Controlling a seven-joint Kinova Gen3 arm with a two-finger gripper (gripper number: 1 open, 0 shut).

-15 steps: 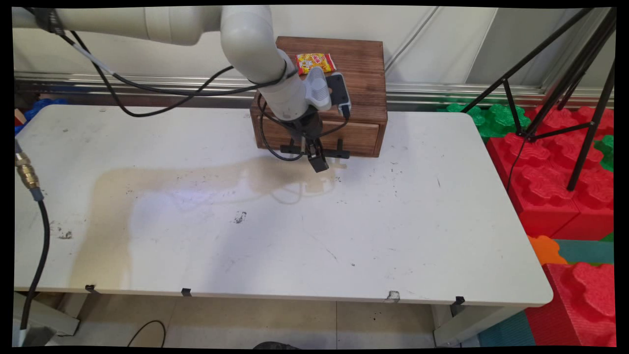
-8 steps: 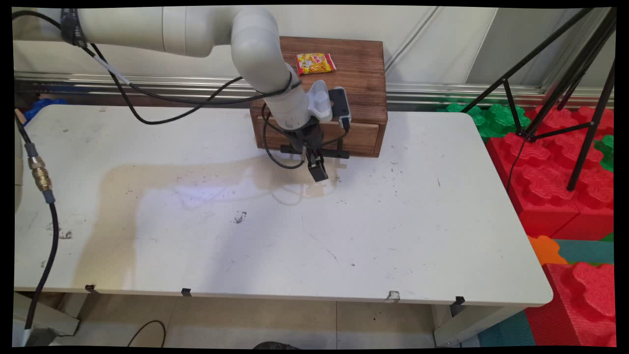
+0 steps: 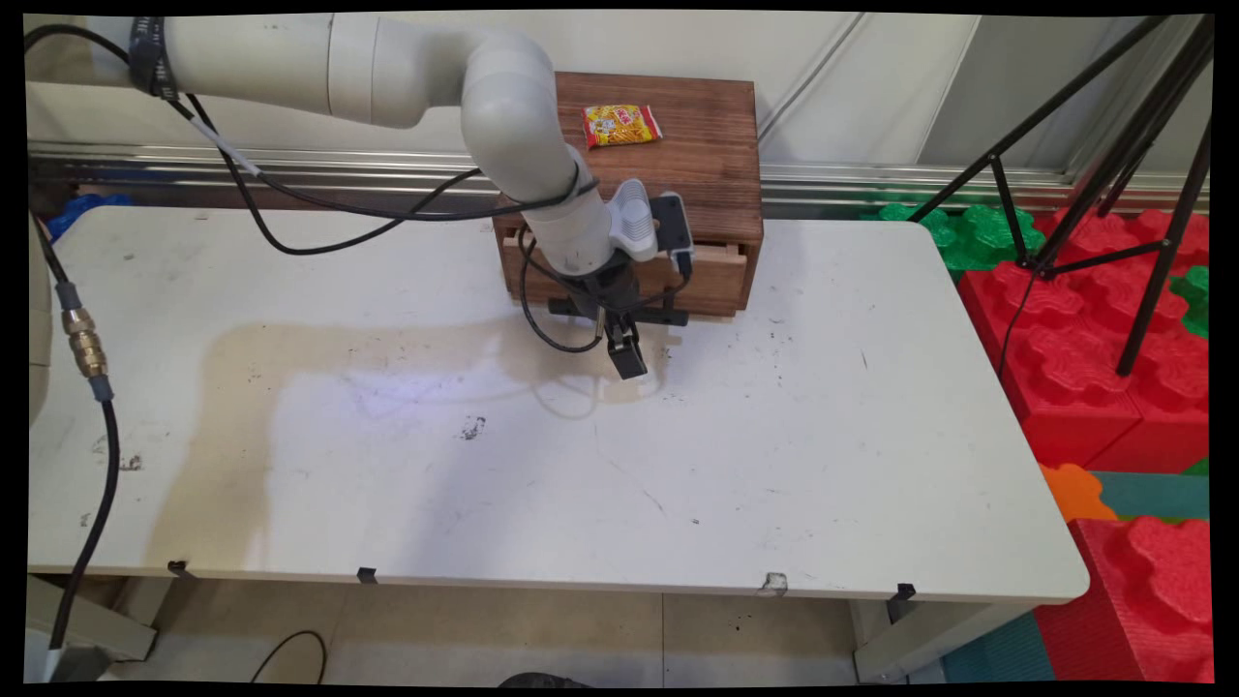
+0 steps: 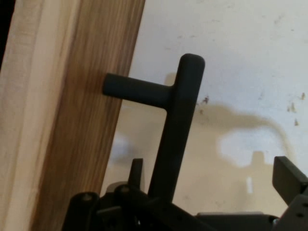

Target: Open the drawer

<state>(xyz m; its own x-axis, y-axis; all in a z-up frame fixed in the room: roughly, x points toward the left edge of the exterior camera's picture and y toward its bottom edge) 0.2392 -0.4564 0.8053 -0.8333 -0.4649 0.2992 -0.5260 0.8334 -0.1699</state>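
White scuffed tabletop (image 3: 794,455) carries a dark wooden drawer box (image 3: 721,165) with the open black claw at its black bar handle (image 4: 177,139), drawer slightly out, yellow snack packet (image 3: 621,125) lying on top behind it.

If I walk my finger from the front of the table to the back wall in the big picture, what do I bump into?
Bare white table → black gripper → drawer handle → drawer front → wooden box top → yellow snack packet.

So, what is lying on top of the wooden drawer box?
A yellow snack packet lies on the wooden drawer box. The arm covers its left part, so anything there is hidden.
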